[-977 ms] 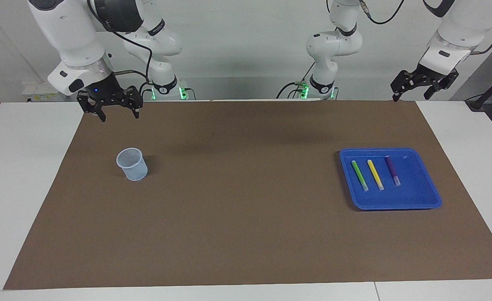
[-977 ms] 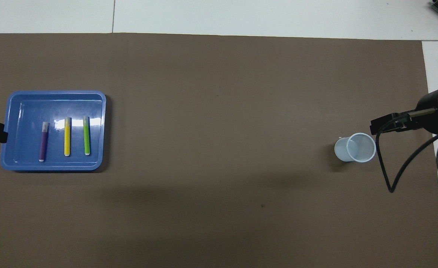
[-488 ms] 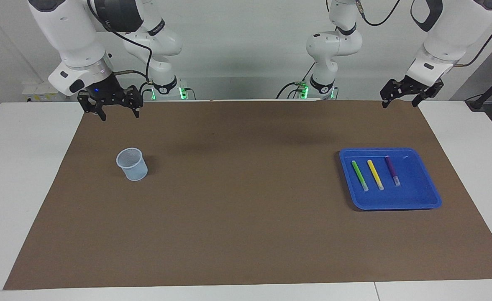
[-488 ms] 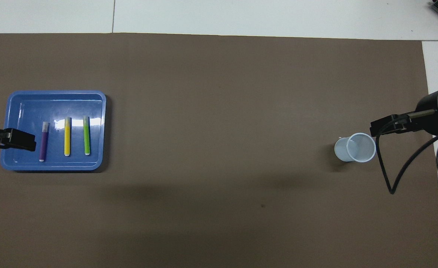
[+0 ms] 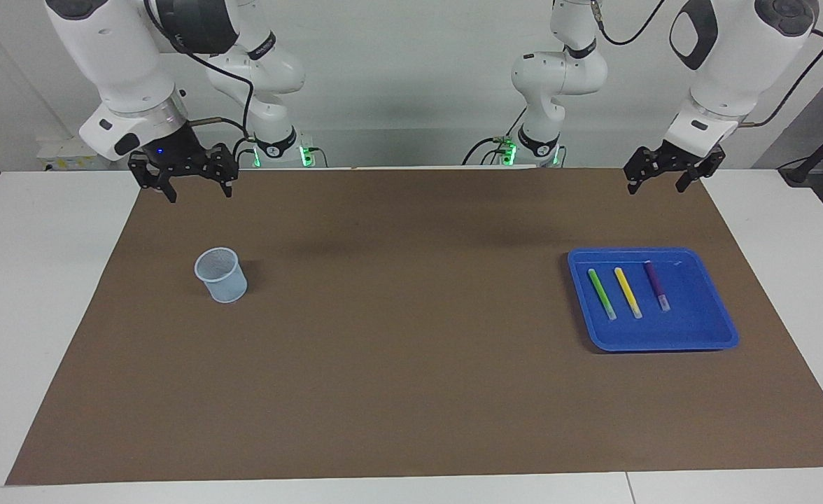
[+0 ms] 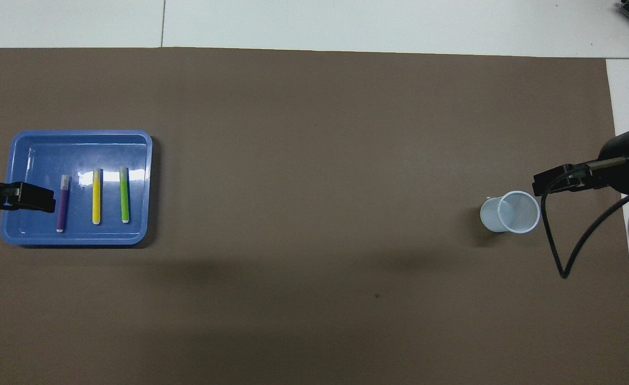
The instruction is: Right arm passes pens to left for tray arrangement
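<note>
The blue tray (image 5: 663, 344) (image 6: 79, 133) lies on the mat toward the left arm's end of the table. Three pens lie side by side in it: green (image 5: 601, 294) (image 6: 124, 194), yellow (image 5: 628, 292) (image 6: 96, 195) and purple (image 5: 656, 285) (image 6: 62, 205). My left gripper (image 5: 655, 186) (image 6: 31, 197) hangs open and empty, high in the air. From overhead it covers the tray's outer rim beside the purple pen and touches nothing. My right gripper (image 5: 200, 194) (image 6: 555, 179) waits open and empty, raised over the mat beside the mesh cup.
A pale-blue mesh cup (image 5: 222, 274) (image 6: 509, 212) stands upright on the brown mat (image 5: 411, 364) toward the right arm's end. A black cable (image 6: 560, 256) loops down from the right wrist. White tabletop (image 5: 33, 280) borders the mat.
The left gripper has swung in from the table's end and now stands over the tray's outer rim. The right arm, the pens, the tray and the cup have not moved.
</note>
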{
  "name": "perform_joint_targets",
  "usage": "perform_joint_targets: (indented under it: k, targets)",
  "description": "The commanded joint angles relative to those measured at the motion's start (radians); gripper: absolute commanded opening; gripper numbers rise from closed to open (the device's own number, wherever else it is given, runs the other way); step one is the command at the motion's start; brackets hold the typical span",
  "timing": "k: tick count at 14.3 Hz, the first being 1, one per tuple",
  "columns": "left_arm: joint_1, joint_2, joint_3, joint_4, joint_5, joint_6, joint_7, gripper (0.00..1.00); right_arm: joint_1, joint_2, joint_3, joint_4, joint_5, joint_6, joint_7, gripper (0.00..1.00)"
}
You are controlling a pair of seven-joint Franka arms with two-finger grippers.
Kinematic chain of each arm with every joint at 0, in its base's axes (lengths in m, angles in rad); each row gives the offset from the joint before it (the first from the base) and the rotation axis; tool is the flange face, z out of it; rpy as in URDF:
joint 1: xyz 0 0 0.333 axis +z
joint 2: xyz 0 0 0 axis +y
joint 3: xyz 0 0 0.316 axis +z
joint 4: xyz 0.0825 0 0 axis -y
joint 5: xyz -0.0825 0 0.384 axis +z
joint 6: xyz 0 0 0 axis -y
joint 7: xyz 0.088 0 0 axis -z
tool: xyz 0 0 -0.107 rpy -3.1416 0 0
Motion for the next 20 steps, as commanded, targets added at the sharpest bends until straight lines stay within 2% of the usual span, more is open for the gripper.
perform_joint_targets:
  k: [1, 3, 4, 6, 9, 20]
  targets:
    - [-0.022, 0.008, 0.018, -0.018, -0.009, 0.046, -0.01, 1.0, -0.004, 0.001, 0.001, 0.004, -0.002, -0.004, -0.013, 1.0]
    - [-0.019, 0.018, 0.018, -0.001, -0.009, 0.049, -0.01, 1.0, -0.004, 0.001, 0.002, 0.004, -0.002, -0.004, -0.013, 1.0]
    - [-0.02, 0.036, 0.019, 0.049, -0.009, 0.04, -0.01, 1.0, -0.004, 0.001, 0.001, 0.004, -0.002, -0.004, -0.013, 1.0]
    - [-0.019, 0.064, 0.021, 0.123, -0.009, -0.009, -0.01, 1.0, -0.004, 0.001, 0.002, 0.004, -0.002, -0.004, -0.013, 1.0]
    - [-0.019, 0.064, 0.018, 0.172, -0.008, -0.077, -0.01, 1.0, -0.004, 0.001, 0.002, 0.004, -0.002, -0.002, -0.013, 1.0]
    - [-0.006, 0.053, 0.008, 0.145, -0.009, -0.083, -0.01, 1.0, -0.004, 0.001, 0.004, 0.004, -0.002, -0.001, -0.013, 1.0]
